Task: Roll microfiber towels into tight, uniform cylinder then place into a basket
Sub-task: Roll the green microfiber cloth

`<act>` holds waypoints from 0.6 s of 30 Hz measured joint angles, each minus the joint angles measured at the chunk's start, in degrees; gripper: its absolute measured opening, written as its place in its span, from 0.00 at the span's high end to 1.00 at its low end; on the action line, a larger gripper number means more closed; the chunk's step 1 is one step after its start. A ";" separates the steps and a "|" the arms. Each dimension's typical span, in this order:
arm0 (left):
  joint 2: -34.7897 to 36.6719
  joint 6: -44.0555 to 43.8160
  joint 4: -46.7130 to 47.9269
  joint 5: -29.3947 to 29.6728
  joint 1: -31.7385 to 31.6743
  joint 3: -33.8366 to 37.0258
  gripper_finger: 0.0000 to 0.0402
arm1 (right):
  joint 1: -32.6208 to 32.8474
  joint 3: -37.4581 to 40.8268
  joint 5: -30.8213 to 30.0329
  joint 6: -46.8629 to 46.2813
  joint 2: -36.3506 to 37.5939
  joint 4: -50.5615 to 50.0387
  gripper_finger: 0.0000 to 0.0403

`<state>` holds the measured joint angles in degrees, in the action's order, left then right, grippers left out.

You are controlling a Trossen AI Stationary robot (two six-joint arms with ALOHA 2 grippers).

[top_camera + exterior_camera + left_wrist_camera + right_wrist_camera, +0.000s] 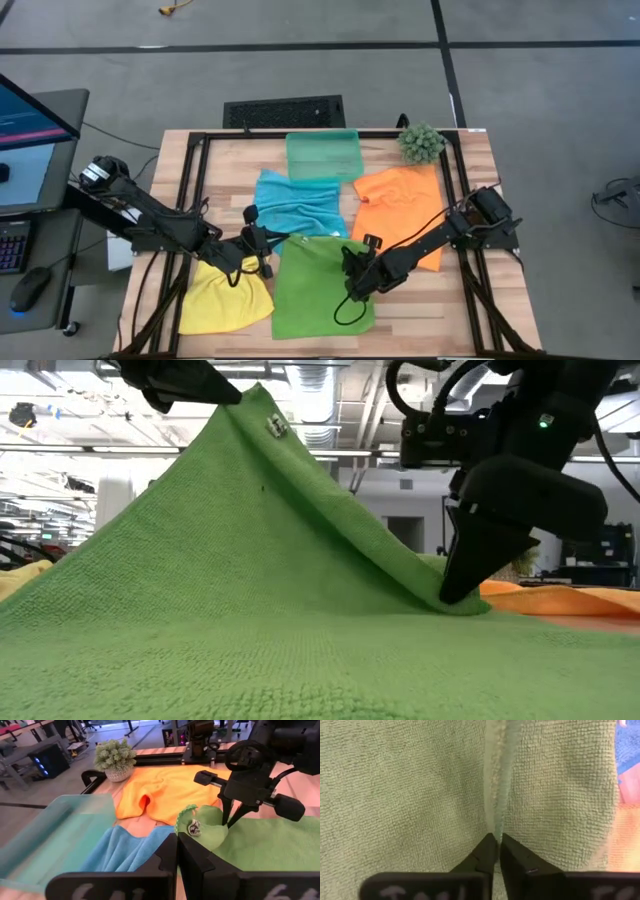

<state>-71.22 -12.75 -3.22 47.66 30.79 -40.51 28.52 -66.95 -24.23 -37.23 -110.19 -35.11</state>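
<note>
Green towel [322,290] lies just in front of the blue towel [297,205]; left gripper [262,243] jaws clamp its lifted corner, right gripper [352,287] jaws pinch a fold.

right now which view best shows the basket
The high view: the whole teal basket lies at the table's far edge, beyond the blue towel. The left wrist view shows only part of it, cut off at the left edge; low and right wrist views show none.
</note>
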 joint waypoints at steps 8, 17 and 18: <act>0.00 -0.02 0.04 -0.02 0.00 0.00 1.00 | 1.06 -2.52 0.13 -0.11 0.00 -3.22 0.96; 0.00 -0.55 0.72 -0.04 -0.01 0.00 1.00 | 2.31 -9.94 -0.09 -0.87 -0.04 -11.86 0.97; 0.00 -0.61 0.72 -0.04 -0.02 0.00 1.00 | 2.31 -11.04 -0.43 -1.37 -0.04 -13.61 0.97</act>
<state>-71.22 -13.37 -2.50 47.62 30.76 -40.51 30.83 -78.00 -24.66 -38.60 -110.24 -48.72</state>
